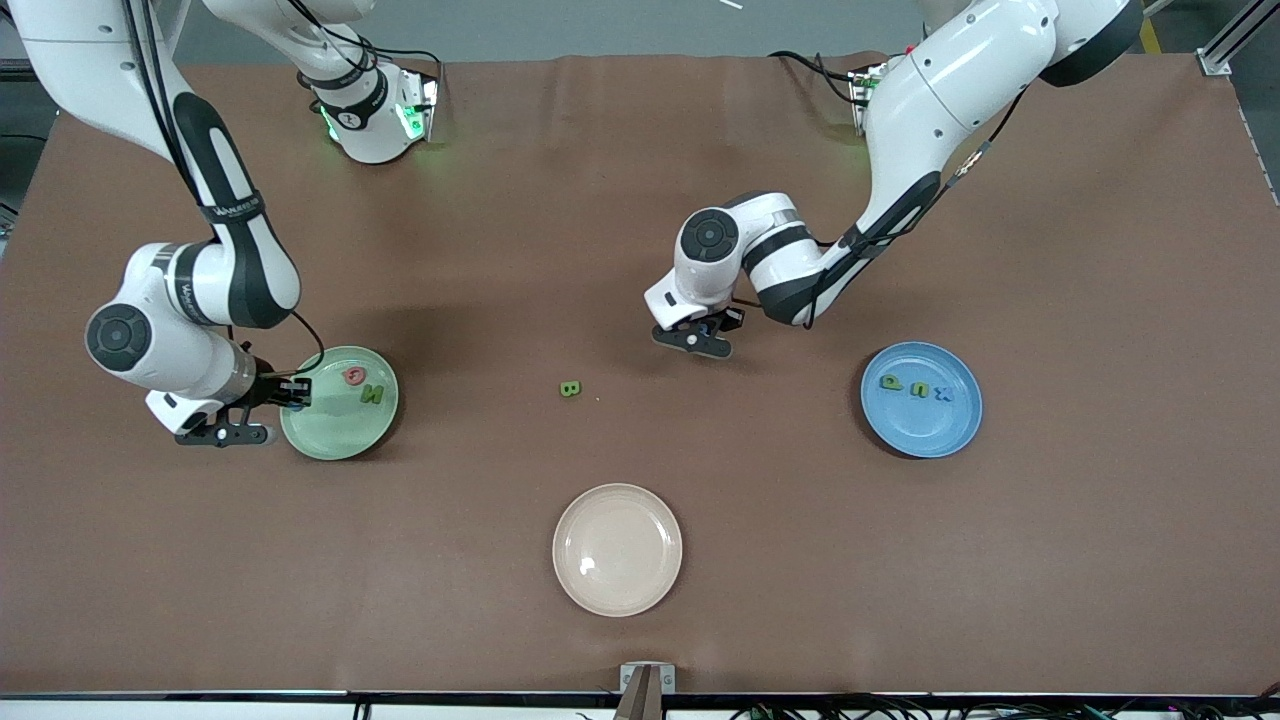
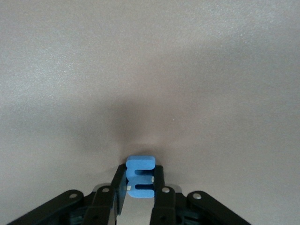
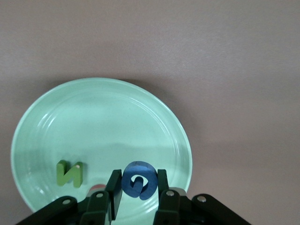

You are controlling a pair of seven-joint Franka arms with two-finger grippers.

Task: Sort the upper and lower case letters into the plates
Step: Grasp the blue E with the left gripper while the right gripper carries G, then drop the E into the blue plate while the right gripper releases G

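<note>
Front view shows the left gripper [image 1: 697, 341] low over the bare brown worktop [image 1: 1100, 200] near the middle, between the small green capital B [image 1: 570, 389] and the round blue plate [image 1: 921, 399]. In the left wrist view its jaws are clamped on a chunky light-blue letter [image 2: 140, 176] shaped like an E or a small m seen sideways; I cannot tell which. The right gripper [image 1: 285, 392] hangs over the rim of the pale green plate [image 1: 330, 440], jaws clamped on a dark blue capital G [image 3: 138, 180].

The green plate already holds a red letter [image 1: 354, 376] and a green N [image 1: 372, 394]; the blue plate holds three small letters [image 1: 915, 385] in a row. A cream round plate [image 1: 617, 549] sits nearest the camera with nothing on it.

Sorting looks close to done. The right arm's next move is probably to let the G go onto the green plate. The left arm would need to lift its piece and carry it to whichever plate suits its case. After that, the B on the worktop remains for the green plate.
</note>
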